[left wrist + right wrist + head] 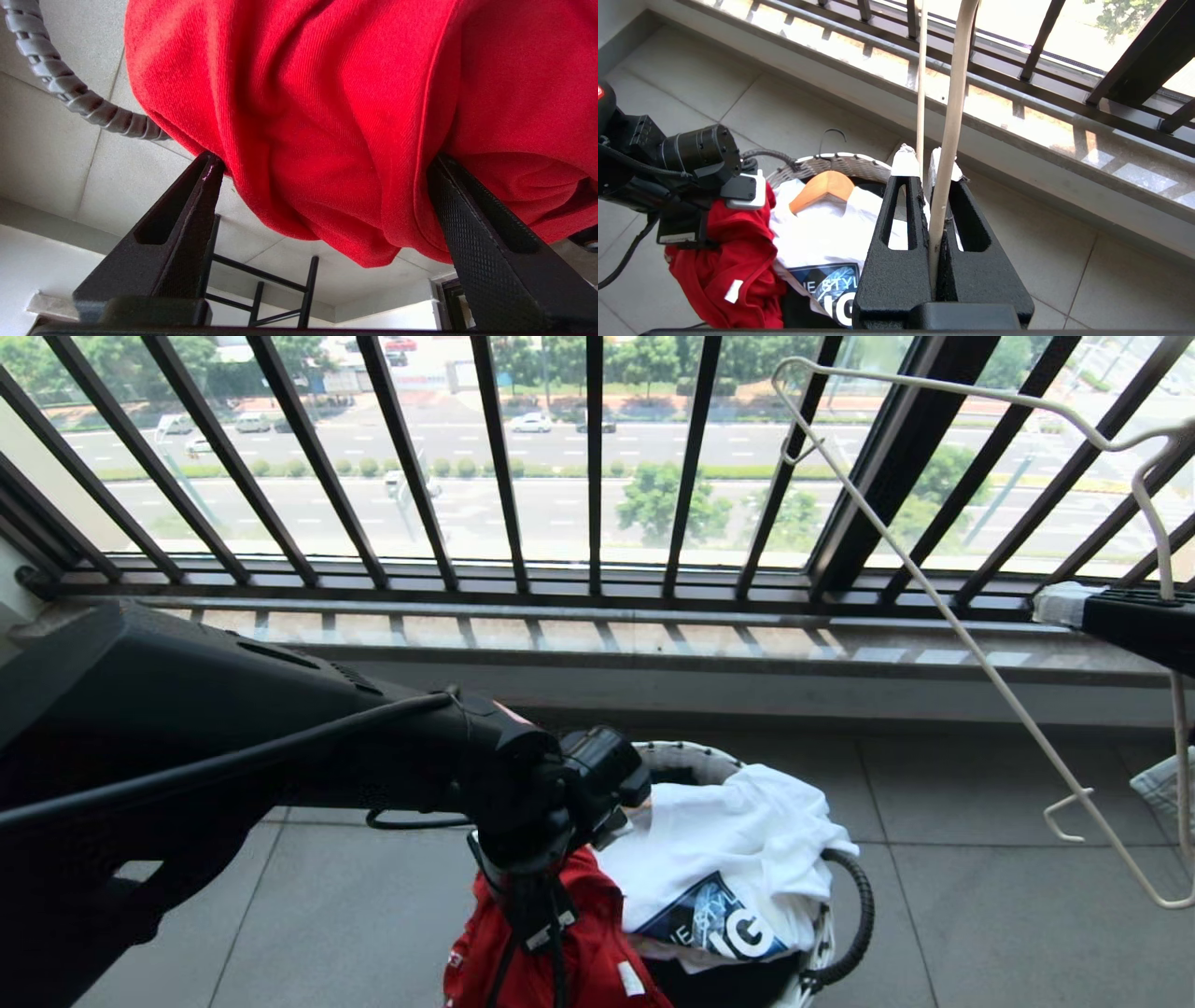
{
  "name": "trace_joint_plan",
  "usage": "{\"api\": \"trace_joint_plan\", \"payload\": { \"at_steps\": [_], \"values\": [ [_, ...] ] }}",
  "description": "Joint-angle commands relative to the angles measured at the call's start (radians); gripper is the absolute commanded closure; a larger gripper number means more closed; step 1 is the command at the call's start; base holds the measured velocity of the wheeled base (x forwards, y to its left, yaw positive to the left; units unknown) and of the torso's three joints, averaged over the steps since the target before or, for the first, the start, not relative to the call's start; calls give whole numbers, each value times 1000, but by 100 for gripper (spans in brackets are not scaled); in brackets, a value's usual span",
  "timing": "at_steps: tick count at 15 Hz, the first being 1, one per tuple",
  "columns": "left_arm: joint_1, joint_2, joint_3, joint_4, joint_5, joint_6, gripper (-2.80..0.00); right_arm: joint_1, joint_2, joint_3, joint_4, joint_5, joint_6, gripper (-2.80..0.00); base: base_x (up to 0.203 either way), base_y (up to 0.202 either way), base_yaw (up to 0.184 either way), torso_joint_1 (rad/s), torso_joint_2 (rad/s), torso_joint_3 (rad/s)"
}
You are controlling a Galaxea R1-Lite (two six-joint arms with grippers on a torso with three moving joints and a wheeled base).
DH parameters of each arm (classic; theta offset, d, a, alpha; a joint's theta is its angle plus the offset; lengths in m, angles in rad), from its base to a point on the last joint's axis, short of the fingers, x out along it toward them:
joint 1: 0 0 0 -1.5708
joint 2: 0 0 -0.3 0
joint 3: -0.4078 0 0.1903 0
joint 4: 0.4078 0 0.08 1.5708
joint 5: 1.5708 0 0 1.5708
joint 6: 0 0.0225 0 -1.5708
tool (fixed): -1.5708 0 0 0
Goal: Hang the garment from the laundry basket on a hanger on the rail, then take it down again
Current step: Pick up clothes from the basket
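The red garment (569,952) hangs over the near left rim of the laundry basket (691,756). My left gripper (527,919) points down into it. In the left wrist view its fingers stand wide apart, open, with a bulge of the red garment (327,116) between the fingertips (210,168). My right gripper (924,161) is shut on the wire of the cream-white hanger (952,93). In the head view that gripper (1064,605) is at the far right and the hanger (934,607) slants across the window. The rail is out of view.
A white printed T-shirt (747,840) fills the basket, with a wooden hanger (822,184) and dark cloth under it. The dark barred window railing (597,476) and a stone ledge (653,644) run behind. Grey floor tiles (980,896) surround the basket.
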Motion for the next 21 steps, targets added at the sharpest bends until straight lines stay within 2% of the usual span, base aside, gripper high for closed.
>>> {"api": "trace_joint_plan", "payload": {
  "at_steps": [1,3,5,9,21],
  "values": [
    [-2,-100,112,5,6,0,-280,1,-4,0,-1,2,-1,0,0,0,0,0,0,0],
    [-9,-124,176,3,7,-19,-280,1,-4,0,-1,2,-1,0,0,0,0,0,0,0],
    [-9,-120,158,-5,9,-67,-280,1,-2,0,-1,2,-1,0,0,0,0,0,0,0],
    [-10,-107,129,-140,9,-66,-280,1,-1,0,-1,2,-1,0,0,0,0,0,0,0],
    [-44,17,-38,-149,7,-57,-280,1,5,2,0,2,-2,0,0,0,0,0,0,0]
  ]
}}
